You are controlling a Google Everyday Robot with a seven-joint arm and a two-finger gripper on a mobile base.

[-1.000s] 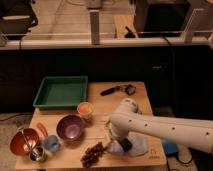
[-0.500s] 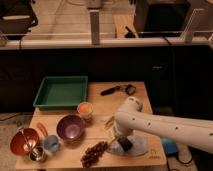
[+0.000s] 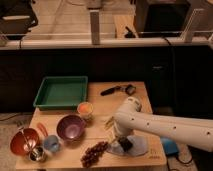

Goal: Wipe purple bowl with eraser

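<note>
The purple bowl sits upright on the wooden table, left of centre near the front. My white arm reaches in from the right, and my gripper is down at the front right, over a grey-blue plate. A small dark block, possibly the eraser, lies at the gripper's tip on that plate. The gripper is about a bowl's width to the right of the purple bowl.
A green tray stands at the back left. An orange cup, a red bowl with utensils, a small blue cup, a metal cup, grapes and a black brush are on the table. A blue object lies off the right edge.
The arm has shifted slightly to the right and the gripper has settled a little lower over the plate. Nothing else has moved.
</note>
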